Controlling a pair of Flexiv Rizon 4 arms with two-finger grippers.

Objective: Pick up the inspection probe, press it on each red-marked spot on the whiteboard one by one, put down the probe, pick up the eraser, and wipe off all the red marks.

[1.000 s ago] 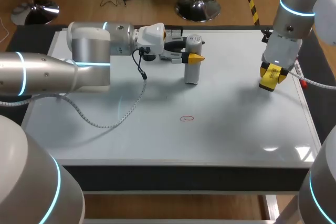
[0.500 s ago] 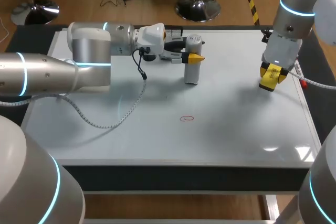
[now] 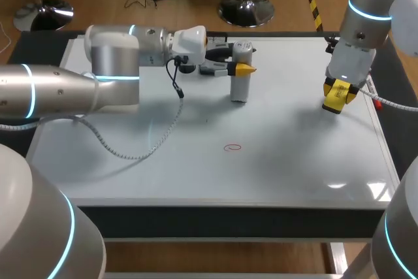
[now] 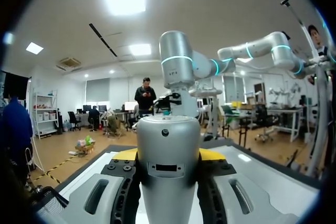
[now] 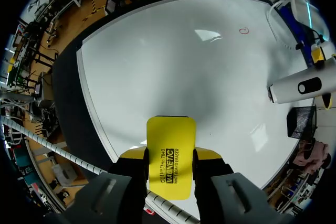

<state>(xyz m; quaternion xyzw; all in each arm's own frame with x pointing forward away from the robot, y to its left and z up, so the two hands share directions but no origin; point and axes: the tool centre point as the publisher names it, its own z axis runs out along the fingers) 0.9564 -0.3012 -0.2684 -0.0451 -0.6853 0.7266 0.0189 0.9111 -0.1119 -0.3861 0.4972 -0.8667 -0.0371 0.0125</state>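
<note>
Left fingers (image 3: pixel 245 68) clamped on probe (image 3: pixel 240 86), which is upright at the far middle of the whiteboard (image 3: pixel 294 168). Right fingers (image 5: pixel 207 153) clamped on eraser (image 5: pixel 169 153), near the right edge. Left arm's cable (image 3: pixel 130 157) droops over the surface (near the mark, apart). Count: one red mark (image 3: pixel 232 147), one probe, one eraser.

whiteboard (image 3: pixel 281 161): glossy white and smooth; ceiling lights glare off it at the lower right of the head view.
probe (image 3: pixel 240 86): smooth silver-grey shell with a satin sheen; metal or painted plastic cannot be told.
eraser (image 3: pixel 337 96): smooth yellow plastic, slightly glossy.
left fingers (image 4: pixel 212 154): matt yellow tips; pale grey moulded plastic bodies with black ribbed strips.
right fingers (image 5: pixel 131 154): matt yellow tips on grey plastic.
left arm (image 3: pixel 59 93): silver shell, smooth satin, soft highlights.
right arm (image 3: pixel 366 24): like finish.
cable (image 3: pixel 130 155): white ribbed sheath.
mark (image 3: pixel 232 147): thin red ink line.
desk (image 3: pixel 196 217): dark matt edge.
</note>
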